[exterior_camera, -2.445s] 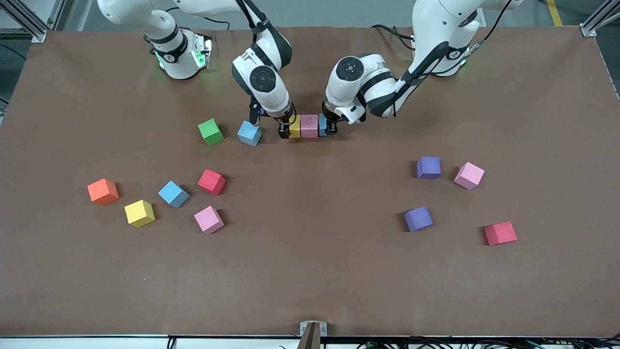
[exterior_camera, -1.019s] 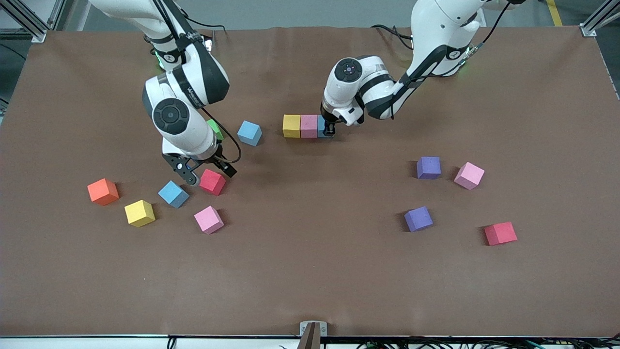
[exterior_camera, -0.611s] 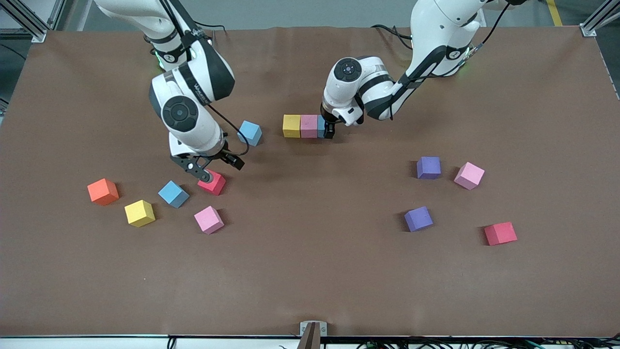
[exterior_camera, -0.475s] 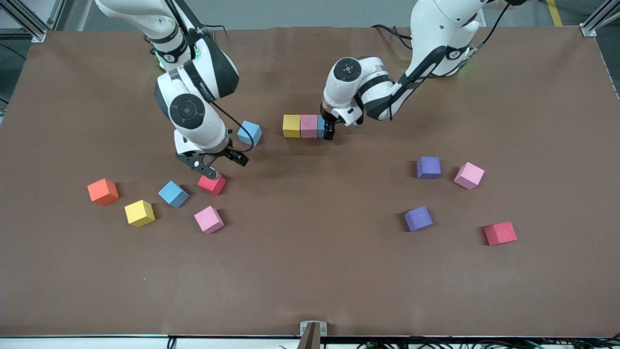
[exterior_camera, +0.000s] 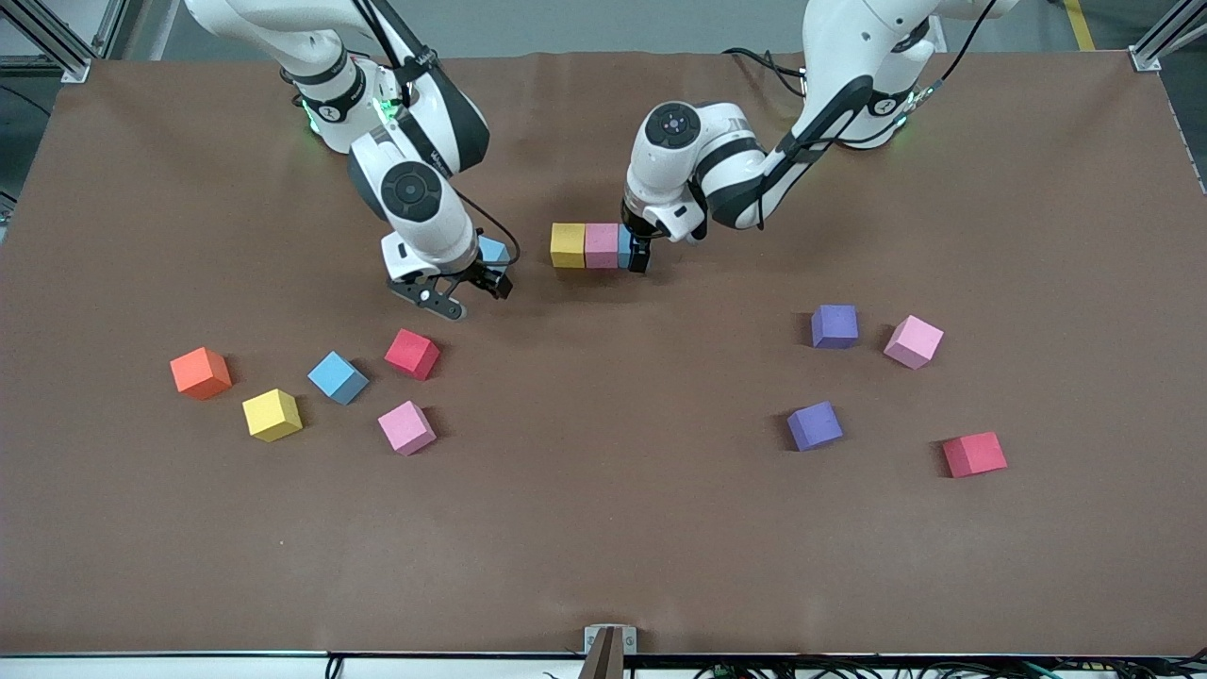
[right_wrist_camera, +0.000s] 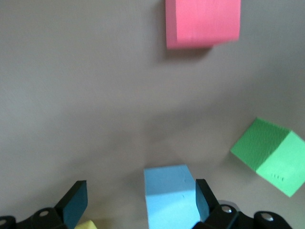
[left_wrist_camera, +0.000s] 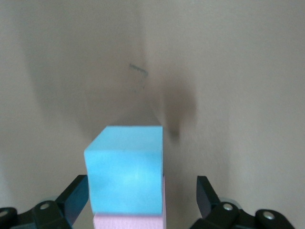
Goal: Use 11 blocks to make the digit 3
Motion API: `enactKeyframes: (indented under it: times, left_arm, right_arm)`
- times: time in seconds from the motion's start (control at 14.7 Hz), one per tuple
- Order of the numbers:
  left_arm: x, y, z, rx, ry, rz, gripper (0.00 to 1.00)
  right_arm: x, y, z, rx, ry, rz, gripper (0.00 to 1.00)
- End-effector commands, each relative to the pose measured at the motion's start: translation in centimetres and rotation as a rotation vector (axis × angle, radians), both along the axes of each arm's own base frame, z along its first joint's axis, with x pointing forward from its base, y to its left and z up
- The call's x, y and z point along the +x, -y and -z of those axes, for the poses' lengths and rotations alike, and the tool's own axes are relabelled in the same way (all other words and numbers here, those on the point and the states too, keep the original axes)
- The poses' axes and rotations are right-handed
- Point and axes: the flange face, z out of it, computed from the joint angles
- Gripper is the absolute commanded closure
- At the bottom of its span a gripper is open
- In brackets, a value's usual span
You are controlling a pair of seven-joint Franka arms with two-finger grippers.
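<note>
A row of a yellow block [exterior_camera: 568, 245], a pink block [exterior_camera: 602, 245] and a light blue block [exterior_camera: 625, 247] lies mid-table toward the robots. My left gripper [exterior_camera: 639, 256] is open just above that light blue block [left_wrist_camera: 125, 176]. My right gripper [exterior_camera: 464, 292] is open, in the air over a loose light blue block [exterior_camera: 492, 250], which shows between its fingers [right_wrist_camera: 169, 195]. Loose blocks: red [exterior_camera: 412, 354], light blue [exterior_camera: 337, 377], pink [exterior_camera: 406, 427], yellow [exterior_camera: 272, 415], purple [exterior_camera: 834, 326], pink [exterior_camera: 913, 341], purple [exterior_camera: 815, 425], red [exterior_camera: 974, 455].
An orange cube [exterior_camera: 200, 372] lies toward the right arm's end of the table. A green cube [right_wrist_camera: 271, 155] sits beside the loose light blue block; the right arm hides it in the front view.
My right gripper left the row, swung down near the red block, then came back up over the loose light blue block. My left gripper stayed at the row's end.
</note>
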Motion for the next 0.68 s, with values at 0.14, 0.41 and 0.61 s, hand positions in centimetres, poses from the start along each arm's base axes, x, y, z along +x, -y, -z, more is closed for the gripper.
enactKeyframes:
  times: [0.14, 0.41, 0.61]
  left_arm:
    - [-0.1, 0.0, -4.4, 0.005, 0.032, -0.040, 0.00]
    - [3.3, -0.5, -6.6, 0.043, 0.035, -0.033, 0.00]
    - [8.6, -3.6, -8.0, 0.085, 0.039, 0.009, 0.00]
  right_arm:
    - [-3.2, 1.8, 0.4, -0.008, -0.019, -0.145, 0.00]
    - [-3.6, 2.0, 1.0, -0.006, -0.024, -0.144, 0.00]
    - [-4.5, 2.4, 2.5, 0.020, 0.018, -0.145, 0.00]
